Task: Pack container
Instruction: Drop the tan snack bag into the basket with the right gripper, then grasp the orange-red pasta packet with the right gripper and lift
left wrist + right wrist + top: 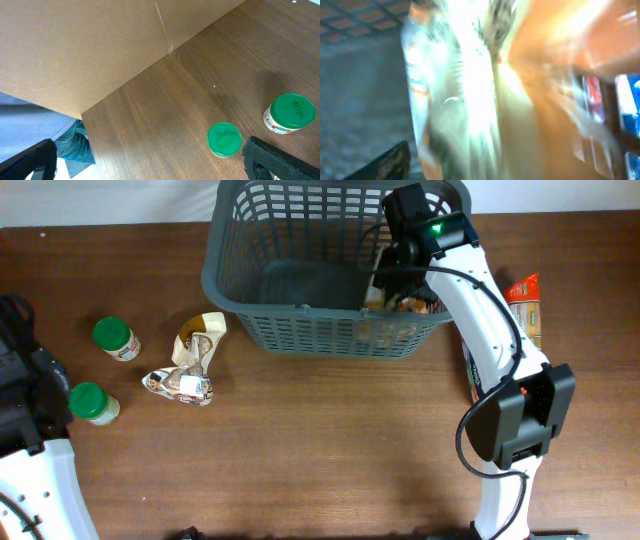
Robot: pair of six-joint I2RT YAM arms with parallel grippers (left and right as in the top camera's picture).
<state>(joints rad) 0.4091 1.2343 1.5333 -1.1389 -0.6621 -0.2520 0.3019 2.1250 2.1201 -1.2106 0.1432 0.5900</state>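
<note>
Placement step: right gripper (396, 278) is inside the large dark grey slotted plastic basket (300, 330) at the brown wooden table's (330, 450) far edge. It is opening around a crinkled snack bag. Next move, as judged: release, withdraw, then fetch a package near the right edge.

The right arm (490, 330), at the container's (300, 330) right end, has smooth white rounded links and a boxy black joint housing (525, 415). A thin black cable (461, 442) loops beside the housing, and a green light (437, 226) glows on its black wrist unit. Far left of the container, the left arm (45, 485) is white below and black above, with matte black fingers (272, 162).
</note>
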